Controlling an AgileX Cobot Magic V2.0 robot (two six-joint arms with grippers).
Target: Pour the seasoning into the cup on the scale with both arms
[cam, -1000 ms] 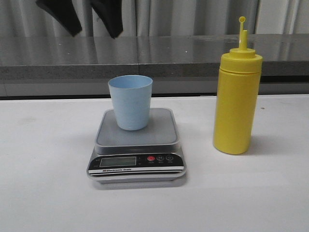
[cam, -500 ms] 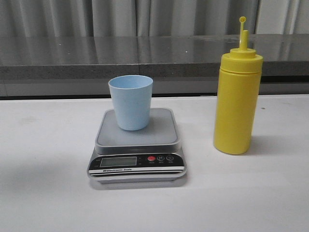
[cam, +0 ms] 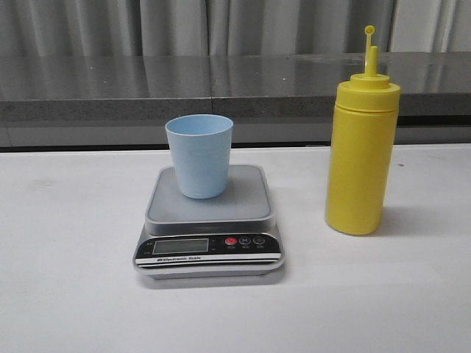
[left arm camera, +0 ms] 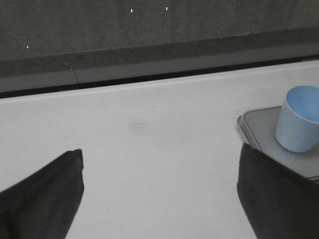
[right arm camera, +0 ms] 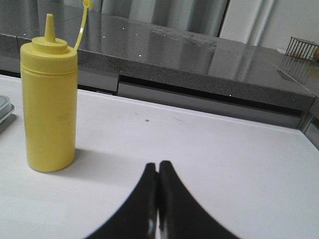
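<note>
White table [cam: 66, 294], cup [cam: 199, 155] on scale [cam: 209, 229].

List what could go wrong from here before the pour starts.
1. The right gripper is shut, with the seasoning bottle standing apart from it; unless it opens first, it may knock the tall bottle over.
2. The cup stands loose on the scale, toward its back left; a nudge from the open left gripper might tip it.
3. The cap is off the nozzle, so tilting early may spill.

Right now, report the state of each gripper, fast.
Left gripper: open, holding nothing.
Right gripper: closed, holding nothing.
</note>
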